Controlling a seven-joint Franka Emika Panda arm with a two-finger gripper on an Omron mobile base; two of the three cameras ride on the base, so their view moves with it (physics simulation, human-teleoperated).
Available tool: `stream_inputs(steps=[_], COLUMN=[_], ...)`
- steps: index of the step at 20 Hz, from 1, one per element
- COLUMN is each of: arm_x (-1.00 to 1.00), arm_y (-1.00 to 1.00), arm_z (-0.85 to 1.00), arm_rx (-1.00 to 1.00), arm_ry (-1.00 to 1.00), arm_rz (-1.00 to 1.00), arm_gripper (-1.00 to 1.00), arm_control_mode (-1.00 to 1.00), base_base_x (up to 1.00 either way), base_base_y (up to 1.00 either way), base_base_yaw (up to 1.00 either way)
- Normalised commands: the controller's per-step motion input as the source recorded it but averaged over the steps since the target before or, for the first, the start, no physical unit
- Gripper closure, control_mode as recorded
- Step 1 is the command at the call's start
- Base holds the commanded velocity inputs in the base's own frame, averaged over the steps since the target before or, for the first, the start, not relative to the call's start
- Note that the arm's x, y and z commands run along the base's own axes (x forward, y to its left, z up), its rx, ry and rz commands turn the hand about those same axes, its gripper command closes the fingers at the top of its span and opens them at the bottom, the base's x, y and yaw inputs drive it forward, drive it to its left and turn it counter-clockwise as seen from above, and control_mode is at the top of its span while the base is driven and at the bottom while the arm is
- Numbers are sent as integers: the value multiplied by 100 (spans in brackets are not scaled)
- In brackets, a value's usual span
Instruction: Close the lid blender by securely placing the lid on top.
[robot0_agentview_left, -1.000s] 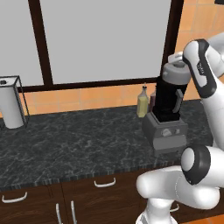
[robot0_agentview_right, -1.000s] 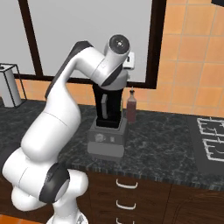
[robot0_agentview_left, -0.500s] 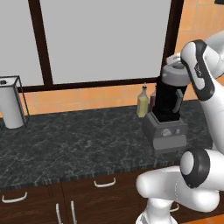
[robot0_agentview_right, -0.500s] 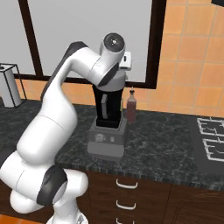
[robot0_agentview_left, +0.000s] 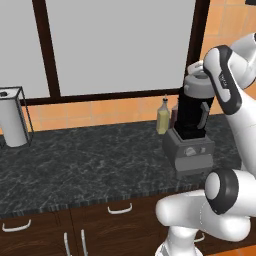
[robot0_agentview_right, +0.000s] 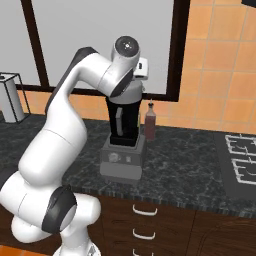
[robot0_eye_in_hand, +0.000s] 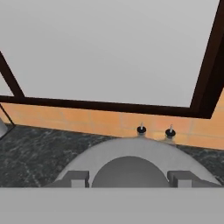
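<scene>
At right of centre in the left base view, the lid (robot0_agentview_left: 198, 86) sits atop the blender (robot0_agentview_left: 192, 131) on the counter (robot0_agentview_left: 90, 165). Gripper (robot0_eye_in_hand: 130, 176) closed on the lid, a finger (robot0_eye_in_hand: 76, 177) either side of its knob. Step: seating the lid. Next, probably: press down evenly, confirm flush, then release.

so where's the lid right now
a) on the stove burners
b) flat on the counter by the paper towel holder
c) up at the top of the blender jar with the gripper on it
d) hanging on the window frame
c: the left base view shows the light-grey lid at the top of the black blender jar, and in the hand view the gripper sits shut on its dome.
</scene>
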Motion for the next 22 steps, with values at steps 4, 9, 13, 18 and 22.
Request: stream_inputs(steps=[4,9,13,18,22], arm_x=[0,0,0,0,0], arm_y=[19,28,21,16,7], arm_z=[14,23,32,45,36], arm_rx=[0,0,0,0,0], arm_ry=[0,0,0,-6,-10], arm_rz=[0,0,0,0,0], arm_gripper=[100,100,100,100,100], arm_control_mode=[-100,-100,-100,-100,-100], base_base_x=[0,0,0,0,0], base_base_y=[0,0,0,0,0], base_base_yaw=[0,0,0,0,0])
